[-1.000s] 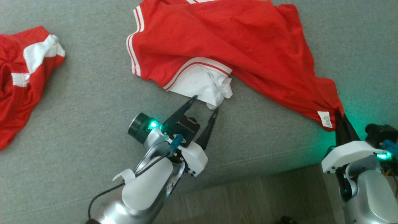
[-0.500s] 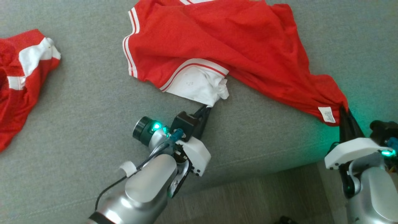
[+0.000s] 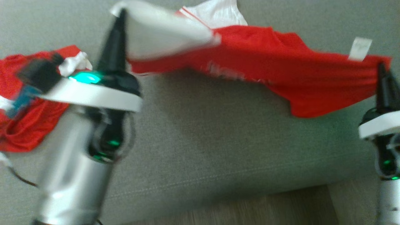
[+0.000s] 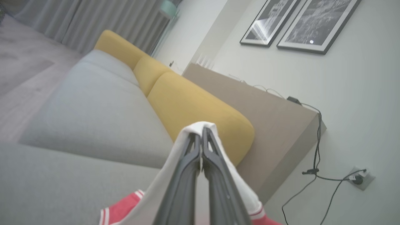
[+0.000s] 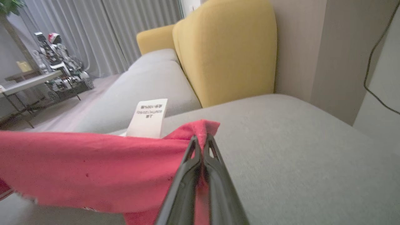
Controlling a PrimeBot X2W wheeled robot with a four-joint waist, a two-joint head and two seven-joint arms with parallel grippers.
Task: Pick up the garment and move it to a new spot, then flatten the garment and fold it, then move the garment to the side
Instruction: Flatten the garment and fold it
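Head view: the red garment (image 3: 281,75) hangs stretched above the grey sofa (image 3: 203,140). At 11 o'clock the left gripper (image 3: 121,17) pinches its white part; at 3 o'clock the right gripper (image 3: 380,68) pinches its red corner.

The head view looks steeply down, close over the grey fabric sofa seat (image 3: 200,140). The left wrist view faces along the left gripper (image 4: 201,134) toward mustard-yellow back cushions (image 4: 193,103) and a white wall (image 4: 343,93). The right wrist view, low over the seat, faces those cushions too. All three share the red-and-white jersey garment (image 3: 281,78).
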